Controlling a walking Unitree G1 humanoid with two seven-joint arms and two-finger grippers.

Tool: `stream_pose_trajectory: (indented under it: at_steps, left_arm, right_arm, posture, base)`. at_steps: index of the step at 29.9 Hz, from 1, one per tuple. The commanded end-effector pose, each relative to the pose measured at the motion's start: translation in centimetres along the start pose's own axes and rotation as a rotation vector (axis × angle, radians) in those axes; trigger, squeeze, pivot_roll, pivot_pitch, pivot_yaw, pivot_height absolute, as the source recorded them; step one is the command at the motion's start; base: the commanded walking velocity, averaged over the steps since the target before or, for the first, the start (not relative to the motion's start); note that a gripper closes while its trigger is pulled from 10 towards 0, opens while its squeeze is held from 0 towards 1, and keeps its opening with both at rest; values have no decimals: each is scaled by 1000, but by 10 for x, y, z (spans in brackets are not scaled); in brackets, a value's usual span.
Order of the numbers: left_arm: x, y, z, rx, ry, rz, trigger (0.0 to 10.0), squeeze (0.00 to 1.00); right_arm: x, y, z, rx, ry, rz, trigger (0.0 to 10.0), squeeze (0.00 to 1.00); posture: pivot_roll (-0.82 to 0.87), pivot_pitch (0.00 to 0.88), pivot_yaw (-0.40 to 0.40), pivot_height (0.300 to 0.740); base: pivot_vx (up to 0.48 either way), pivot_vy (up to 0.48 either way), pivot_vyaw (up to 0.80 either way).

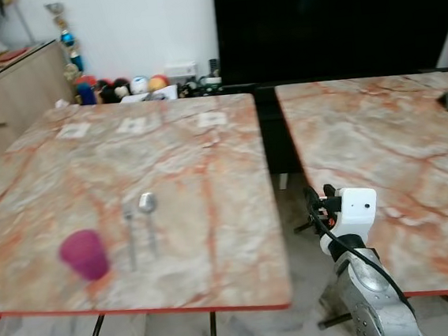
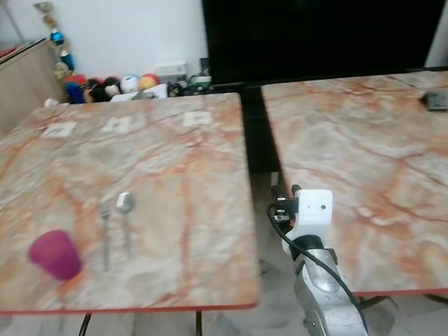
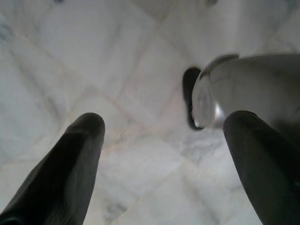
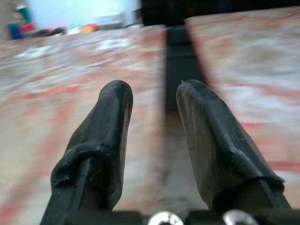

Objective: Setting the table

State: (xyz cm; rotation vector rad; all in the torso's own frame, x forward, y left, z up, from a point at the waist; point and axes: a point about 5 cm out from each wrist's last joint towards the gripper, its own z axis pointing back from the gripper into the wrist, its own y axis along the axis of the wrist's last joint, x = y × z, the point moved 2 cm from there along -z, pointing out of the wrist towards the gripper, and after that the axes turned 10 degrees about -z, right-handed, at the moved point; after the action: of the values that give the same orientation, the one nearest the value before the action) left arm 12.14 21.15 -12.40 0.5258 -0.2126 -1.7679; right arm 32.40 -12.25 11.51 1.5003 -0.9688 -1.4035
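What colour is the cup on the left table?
The cup is magenta-purple, standing near the table's front edge beside the fork and spoon; the left eye view shows it best.

Home: marble tables [image 1: 205, 138], toys [image 1: 121, 87], sideboard [image 1: 10, 85]

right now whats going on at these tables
Nothing is being handled. A purple cup, fork and spoon lie together near the left table's front edge. The right gripper, open and empty, is raised by the gap between the tables. The left gripper hangs open over the floor.
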Motion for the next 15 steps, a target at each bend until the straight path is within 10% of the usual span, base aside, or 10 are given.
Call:
stream_pose_trajectory:
  at_steps: [1,15]
  left_arm:
    - [15,0,0,-7,-43,23,10000,0]
    - [16,0,0,-8,-43,34,10000,0]
  right_arm:
    - [4,4,-1,5,-2,30,10000,0]
    - [3,3,-3,-1,6,39,10000,0]
  posture:
    - [6,0,-25,740]
    - [8,0,-34,740]
  base:
    - [0,398,0]
    - [0,400,0]
